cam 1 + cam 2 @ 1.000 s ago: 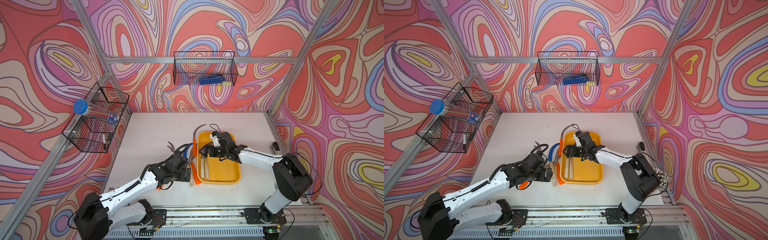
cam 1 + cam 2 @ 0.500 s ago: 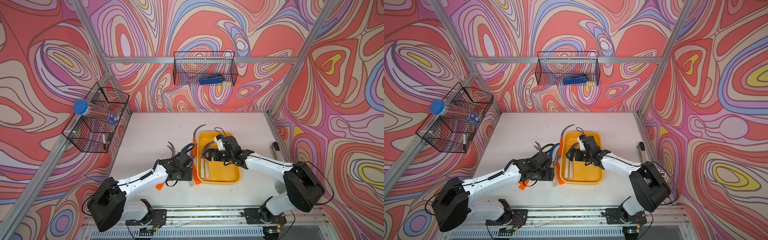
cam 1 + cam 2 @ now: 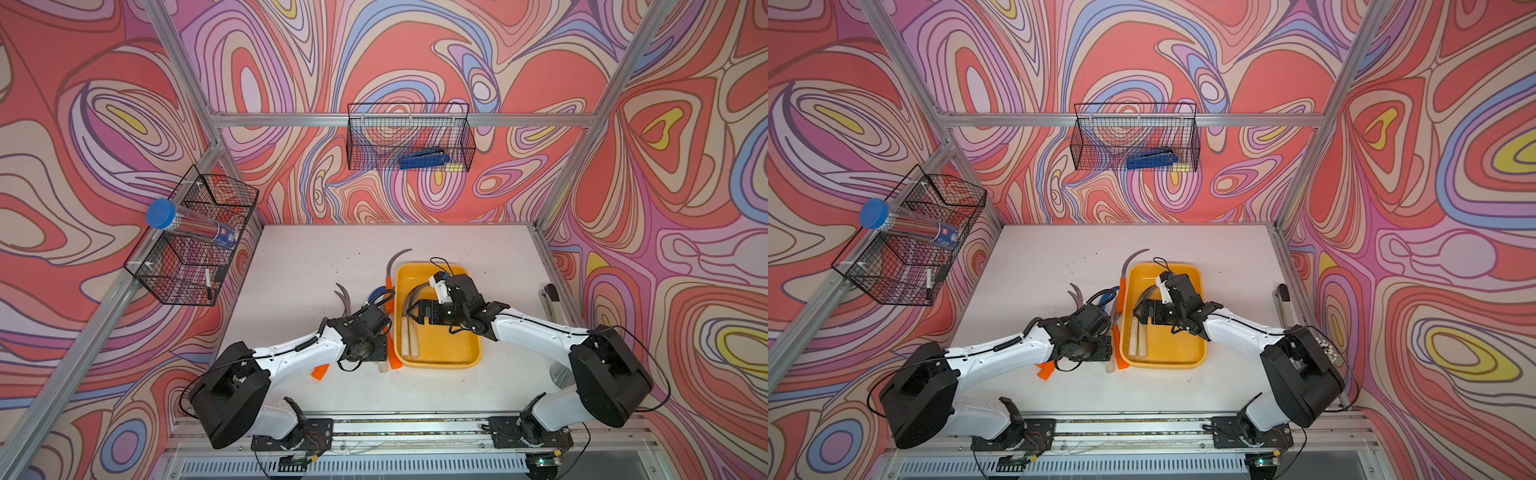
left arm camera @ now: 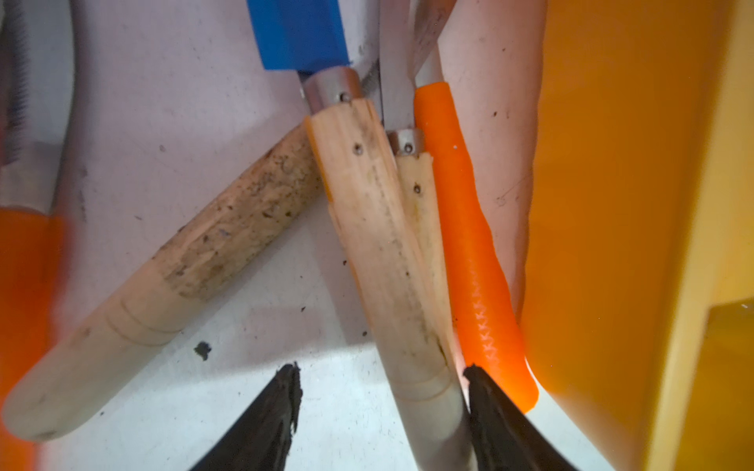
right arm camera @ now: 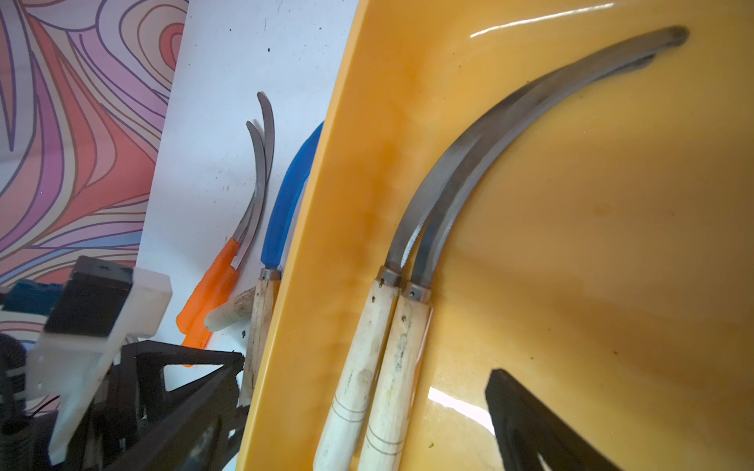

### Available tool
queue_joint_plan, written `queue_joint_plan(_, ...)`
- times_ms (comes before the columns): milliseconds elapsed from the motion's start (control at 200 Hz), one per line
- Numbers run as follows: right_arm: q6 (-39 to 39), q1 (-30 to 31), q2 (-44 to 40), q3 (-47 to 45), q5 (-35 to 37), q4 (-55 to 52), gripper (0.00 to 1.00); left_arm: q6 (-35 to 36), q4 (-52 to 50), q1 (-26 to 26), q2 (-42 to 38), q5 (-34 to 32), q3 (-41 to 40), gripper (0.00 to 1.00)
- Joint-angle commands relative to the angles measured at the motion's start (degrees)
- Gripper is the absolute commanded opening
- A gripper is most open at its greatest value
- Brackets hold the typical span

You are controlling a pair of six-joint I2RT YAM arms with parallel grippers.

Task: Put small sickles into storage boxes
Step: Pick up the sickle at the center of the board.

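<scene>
The white tabletop (image 3: 316, 257) carries a shallow yellow plastic tray (image 3: 440, 349), in which two wooden-handled sickles with curved grey blades (image 5: 391, 359) lie side by side. My right gripper (image 3: 410, 313) hangs wide open over them. My left gripper (image 4: 381, 373), partly open, straddles a pale wooden sickle handle (image 4: 383, 265) just outside the tray, beside an orange plastic handle (image 4: 469, 265).

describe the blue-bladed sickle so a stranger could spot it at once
Find the yellow tray on the white table; several sickles lie just outside its side facing the left arm. Among them, the blue-bladed sickle has a pale wooden handle and the only blue blade; the rest are grey.
</scene>
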Motion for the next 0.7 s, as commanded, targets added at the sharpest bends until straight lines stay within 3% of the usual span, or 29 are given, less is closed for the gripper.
queue_joint_plan(0,0.50,-0.12,-0.85,-0.73,0.23,0.77,0.98,-0.88,0.71,-0.25,0.46,-1.54,0.09,0.57)
queue_joint_plan(160,0.41,-0.12,-0.78,-0.53,0.29,0.72,0.99,-0.01,2.50,-0.25,1.61,-1.61,-0.49,0.55)
queue_joint_plan(421,0.67,-0.12,-0.75,-0.64,0.25,0.81,0.98,0.76,3.61,-0.25,3.20,-2.26,-0.63,0.43)
queue_joint_plan(511,0.77,-0.12,-0.94,-0.71,0.20,0.76,0.98,0.96,3.78,-0.25,3.43,-2.10,-0.53,0.31)
queue_joint_plan(696,0.78,-0.12,-1.89,-0.90,0.24,0.58,0.98,0.98,2.94,-0.25,2.88,-2.84,-0.15,0.21)
